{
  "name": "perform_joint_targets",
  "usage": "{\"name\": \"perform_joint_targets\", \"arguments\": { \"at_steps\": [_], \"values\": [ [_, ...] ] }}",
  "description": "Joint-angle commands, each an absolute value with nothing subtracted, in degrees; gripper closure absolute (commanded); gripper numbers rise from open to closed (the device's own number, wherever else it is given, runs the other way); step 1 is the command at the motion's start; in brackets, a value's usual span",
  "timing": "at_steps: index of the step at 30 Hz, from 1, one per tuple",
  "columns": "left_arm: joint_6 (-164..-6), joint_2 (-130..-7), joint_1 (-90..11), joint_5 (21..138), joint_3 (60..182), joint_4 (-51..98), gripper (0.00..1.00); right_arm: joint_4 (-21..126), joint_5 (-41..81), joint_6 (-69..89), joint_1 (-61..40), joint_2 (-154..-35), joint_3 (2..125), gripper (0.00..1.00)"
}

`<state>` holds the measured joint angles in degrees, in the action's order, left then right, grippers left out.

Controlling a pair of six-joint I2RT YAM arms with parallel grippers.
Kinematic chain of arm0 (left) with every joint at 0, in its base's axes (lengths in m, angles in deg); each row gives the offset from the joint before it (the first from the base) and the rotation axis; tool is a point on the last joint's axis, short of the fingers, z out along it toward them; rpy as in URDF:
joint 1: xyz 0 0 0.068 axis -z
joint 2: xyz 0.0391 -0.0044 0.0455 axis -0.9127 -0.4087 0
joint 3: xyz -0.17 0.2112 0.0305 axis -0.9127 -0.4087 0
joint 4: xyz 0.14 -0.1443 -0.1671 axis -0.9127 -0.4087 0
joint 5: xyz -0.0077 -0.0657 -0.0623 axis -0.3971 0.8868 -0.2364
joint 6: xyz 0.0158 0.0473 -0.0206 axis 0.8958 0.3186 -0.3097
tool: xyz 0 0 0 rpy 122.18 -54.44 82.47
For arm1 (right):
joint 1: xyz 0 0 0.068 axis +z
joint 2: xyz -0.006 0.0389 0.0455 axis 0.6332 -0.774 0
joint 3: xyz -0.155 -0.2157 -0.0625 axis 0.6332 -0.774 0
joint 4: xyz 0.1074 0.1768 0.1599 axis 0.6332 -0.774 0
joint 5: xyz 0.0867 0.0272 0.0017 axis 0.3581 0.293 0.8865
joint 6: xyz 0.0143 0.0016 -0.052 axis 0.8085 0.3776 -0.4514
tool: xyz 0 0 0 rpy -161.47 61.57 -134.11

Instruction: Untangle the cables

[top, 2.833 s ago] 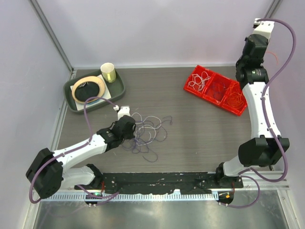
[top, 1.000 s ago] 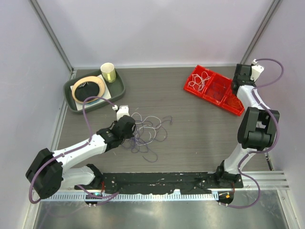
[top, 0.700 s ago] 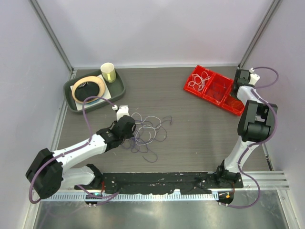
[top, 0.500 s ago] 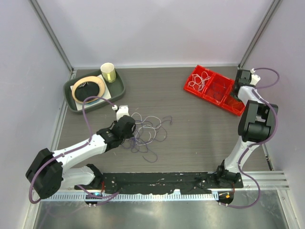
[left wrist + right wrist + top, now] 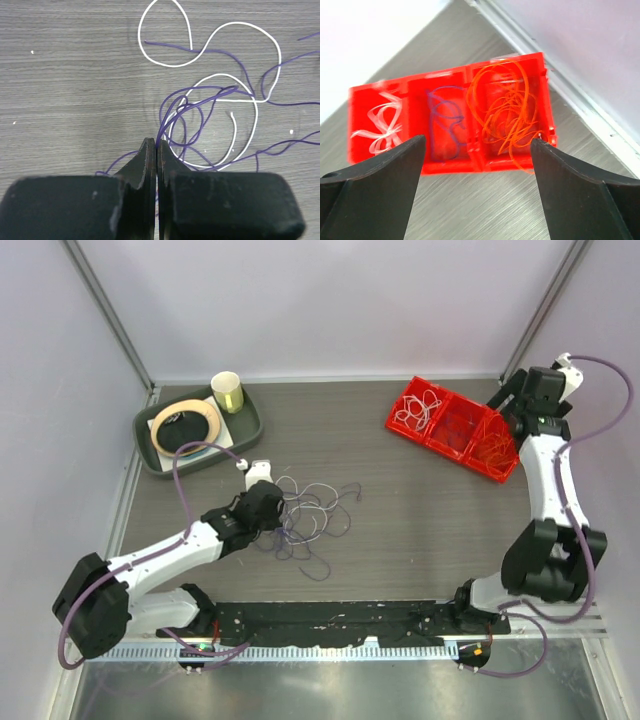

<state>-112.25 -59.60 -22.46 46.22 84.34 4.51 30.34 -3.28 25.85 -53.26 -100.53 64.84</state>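
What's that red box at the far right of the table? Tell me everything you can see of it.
It is a low, open red box, seemingly plastic, split into three compartments in a row: white cables at one end, purple cables in the middle, orange cables at the other, some looping over the rim. It sits askew on the table; the open right gripper hangs above, apart.

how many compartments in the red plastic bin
3, side by side in the red plastic bin: one end holds thin white cables, the middle thin purple cables, the other end thin orange cables.
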Motion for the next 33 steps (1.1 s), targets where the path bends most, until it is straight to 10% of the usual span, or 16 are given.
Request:
{"name": "perform_joint_targets", "arguments": {
  "at_steps": [1, 11, 24, 27, 33],
  "values": [
    [-112.9, -57.1, -22.6, 48.9, 87.8, 5.5, 1.0, 31.0, 9.4, 27.3, -50.8, -89.5, 58.1, 0.08],
    [-115.1, -57.3, -22.6, 65.6, 90.4, 14.1, 1.0, 63.1, 42.7, 25.5, -24.5, -68.0, 22.1, 0.07],
    [-118.8, -58.1, -22.5, 60.6, 95.2, 10.1, 1.0, 50.3, 28.0, 16.8, -6.3, -98.1, 35.7, 0.07],
    [-119.2, -57.3, -22.5, 59.6, 95.3, 8.5, 1.0, 52.5, 27.6, 17.6, -5.4, -101.9, 35.8, 0.16],
    [-119.6, -54.6, -22.5, 55.1, 94.5, 4.5, 1.0, 55.0, 24.7, 17.6, -5.3, -99.1, 34.3, 0.93]
  ]
}}
